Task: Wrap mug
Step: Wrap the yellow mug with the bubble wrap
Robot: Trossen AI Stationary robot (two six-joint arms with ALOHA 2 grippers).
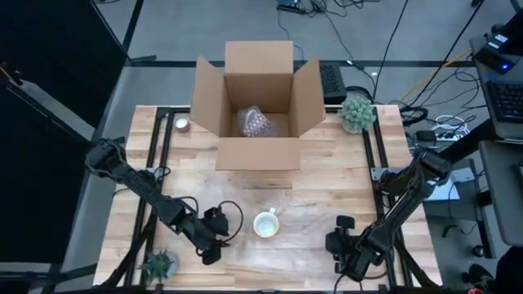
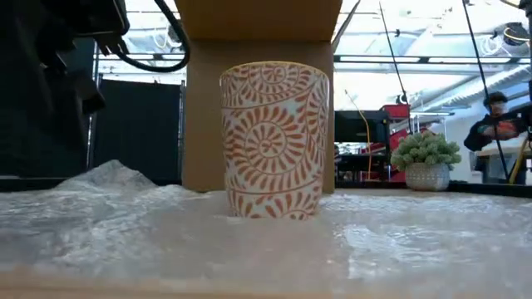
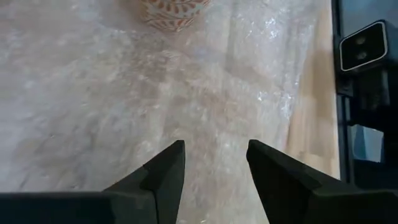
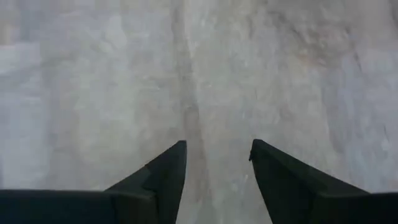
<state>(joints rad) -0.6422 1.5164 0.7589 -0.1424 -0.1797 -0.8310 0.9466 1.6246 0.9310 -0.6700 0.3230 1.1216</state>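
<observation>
Over the bubble wrap sheet (image 3: 186,106), left gripper (image 3: 214,165) hangs spread and empty; right gripper (image 4: 217,165) likewise. Patterned mug (image 1: 265,223) stands upright mid-sheet, between them. Recommend pinching a sheet edge cleanly, avoiding the mug.

The left gripper (image 3: 216,163) hangs with its two dark fingers (image 3: 166,174) spread apart over a sheet of clear bubble wrap (image 3: 143,99) lying flat on the wooden table (image 3: 314,118). At twelve o'clock from the fingertips stands the base of the orange-patterned mug (image 3: 172,12), on the wrap. A black camera housing (image 3: 364,46) sits at two o'clock.
</observation>
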